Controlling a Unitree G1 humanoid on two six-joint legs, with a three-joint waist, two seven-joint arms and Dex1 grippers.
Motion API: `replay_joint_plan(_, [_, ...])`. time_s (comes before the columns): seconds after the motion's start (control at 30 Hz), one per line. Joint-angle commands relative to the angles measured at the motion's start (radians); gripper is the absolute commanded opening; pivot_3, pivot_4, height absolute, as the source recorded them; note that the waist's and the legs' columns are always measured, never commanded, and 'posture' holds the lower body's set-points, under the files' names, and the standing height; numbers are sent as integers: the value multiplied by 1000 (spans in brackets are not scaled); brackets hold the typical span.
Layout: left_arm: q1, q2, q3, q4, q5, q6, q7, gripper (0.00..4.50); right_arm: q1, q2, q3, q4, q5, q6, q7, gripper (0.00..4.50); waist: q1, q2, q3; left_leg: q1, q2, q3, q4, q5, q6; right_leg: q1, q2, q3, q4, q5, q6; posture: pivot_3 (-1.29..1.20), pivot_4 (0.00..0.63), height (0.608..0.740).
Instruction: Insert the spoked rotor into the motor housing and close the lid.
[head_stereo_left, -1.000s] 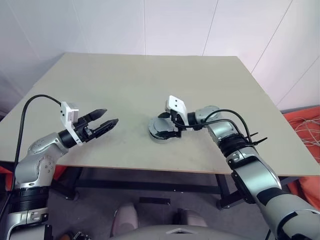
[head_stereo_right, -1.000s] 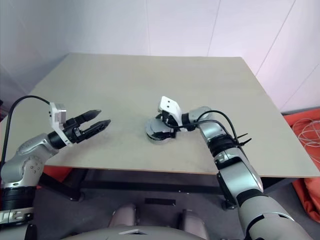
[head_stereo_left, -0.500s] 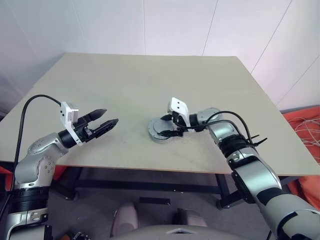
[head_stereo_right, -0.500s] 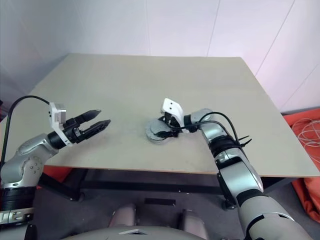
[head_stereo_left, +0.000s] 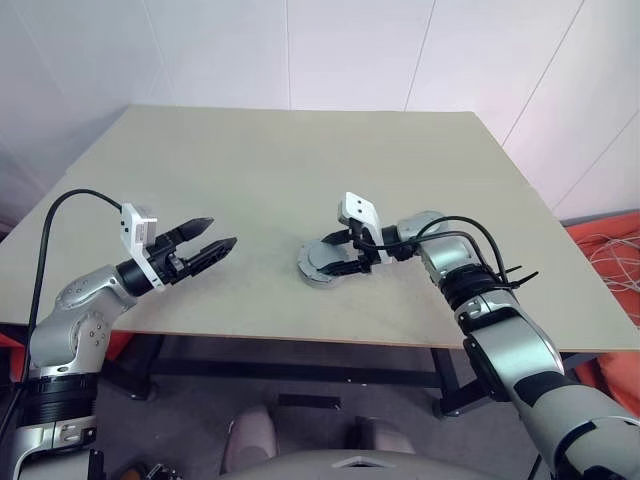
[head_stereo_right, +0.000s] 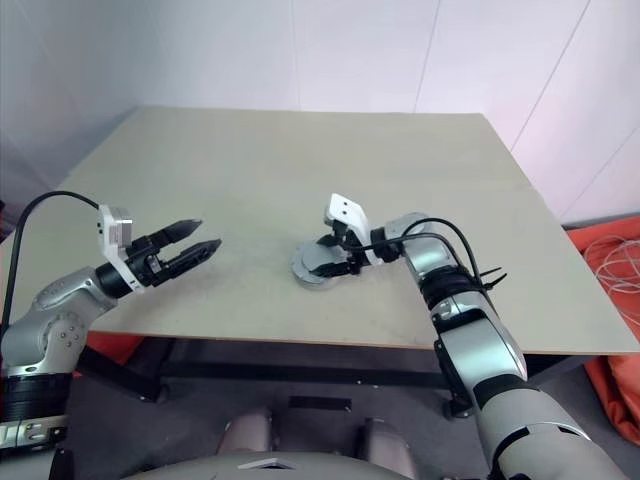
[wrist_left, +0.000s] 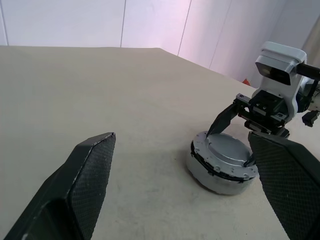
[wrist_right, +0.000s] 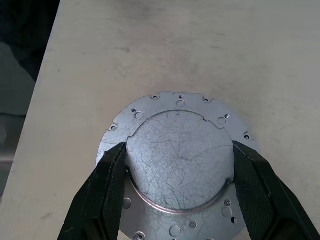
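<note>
Shows the right gripper (head_stereo_left: 338, 255) drawn in since a second ago: then spread wide over the round unit, now narrowed until both black fingers (wrist_right: 102, 195) press against opposite edges of the raised centre disc, so grasping the motor housing (head_stereo_left: 318, 266) by its top. Shows no shift in the housing itself over that second, nor in the left arm. Starting nearest, finds the left gripper (head_stereo_left: 220, 231) hovering level over the near left part of the bench (head_stereo_left: 300, 160), released, fingers well apart, pointing across toward the housing and well clear of it. Next, places the motor housing flat on the bench close to the near edge, about midway along it: squat, round, silver-grey on the outside, with a dark seam running round its side as seen from the left wrist. Puts on top of it a flanged silver plate ringed with small holes, and at the centre of that a scratched, slightly raised disc with small notches in its rim. Cannot tell from any view what sits inside the housing. Has the right forearm reaching in from the right, wrist bent so the gripper angles down and leftward, with a white camera block (head_stereo_left: 358, 208) above it and a black cable (head_stereo_left: 460, 240) looping along the arm. Farther back, meets the beige bench top and then the white panelled wall (head_stereo_left: 350, 50)
</note>
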Motion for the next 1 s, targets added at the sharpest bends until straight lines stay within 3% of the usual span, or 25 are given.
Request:
replay_joint_plan(0.03, [-4,6,18,-41,-21,0,6,4500,-46,-10,5,3,-19,-38,12,3115,1,0,0,0,0,0,0,0,0,0,0,0,0,0,0,0,0,740])
replay_joint_plan(1.0, [-15,17,0,-41,-21,48,18,4500,-2,3,1,-21,-30,22,-39,3115,0,0,0,1,0,0,0,0,0,0,0,0,0,0,0,0,0,740])
